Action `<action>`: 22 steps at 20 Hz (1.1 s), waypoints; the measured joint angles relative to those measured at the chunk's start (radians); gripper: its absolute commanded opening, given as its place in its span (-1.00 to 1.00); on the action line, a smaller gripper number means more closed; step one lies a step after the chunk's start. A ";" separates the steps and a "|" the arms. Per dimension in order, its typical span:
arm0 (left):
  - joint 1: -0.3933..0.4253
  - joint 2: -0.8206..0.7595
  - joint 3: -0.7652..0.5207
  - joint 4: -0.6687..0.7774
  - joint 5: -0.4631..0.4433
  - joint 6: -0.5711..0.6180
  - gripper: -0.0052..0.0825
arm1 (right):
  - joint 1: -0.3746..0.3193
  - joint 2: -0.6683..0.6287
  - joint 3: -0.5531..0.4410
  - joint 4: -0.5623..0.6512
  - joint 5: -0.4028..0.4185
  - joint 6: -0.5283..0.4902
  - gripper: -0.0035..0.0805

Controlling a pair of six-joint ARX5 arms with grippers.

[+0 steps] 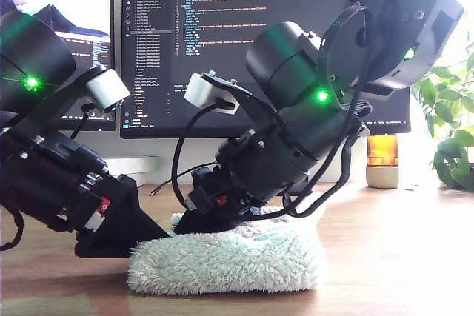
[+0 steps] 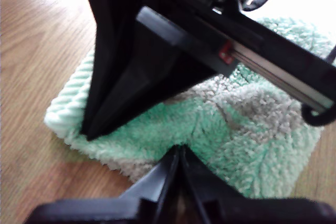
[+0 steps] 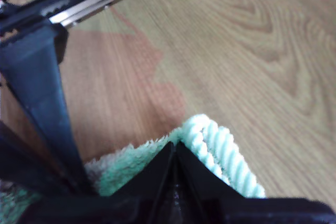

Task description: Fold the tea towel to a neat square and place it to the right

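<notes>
Both grippers sit on the tea towel, folded into a thick pad on the wooden table. My first gripper: jaws together, tips pressed on the plush. My second gripper: jaws together, tips at the ribbed hem.

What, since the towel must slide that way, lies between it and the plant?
Only bare table, as the exterior view shows, between the towel and the plant. An amber jar stands farther back, off that stretch.

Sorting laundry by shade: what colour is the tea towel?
Pale mint green, the tea towel with a whitish ribbed hem; clearest in the first wrist view.
</notes>
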 measured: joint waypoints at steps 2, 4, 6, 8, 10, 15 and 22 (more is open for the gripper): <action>0.000 0.000 0.000 -0.001 0.000 0.000 -0.93 | 0.000 0.001 0.002 0.000 0.003 0.000 -0.94; 0.000 0.000 0.000 -0.002 0.000 0.000 -0.94 | 0.000 0.001 0.023 -0.032 0.003 0.000 -0.94; 0.000 0.000 0.000 -0.002 0.000 0.000 -0.94 | 0.000 0.001 0.063 -0.081 0.010 -0.026 -0.94; 0.000 0.000 0.000 -0.002 -0.001 0.000 -0.94 | -0.001 0.002 0.100 -0.120 0.025 -0.058 -0.94; 0.000 0.000 0.000 -0.003 -0.003 0.000 -0.94 | -0.002 0.002 0.122 -0.161 0.037 -0.122 -0.94; 0.000 0.000 0.001 -0.002 -0.007 0.000 -0.93 | -0.008 0.002 0.129 -0.233 0.037 -0.151 -0.94; 0.000 -0.036 0.000 -0.011 -0.014 0.001 -0.94 | -0.009 0.002 0.129 -0.216 0.041 -0.157 -0.94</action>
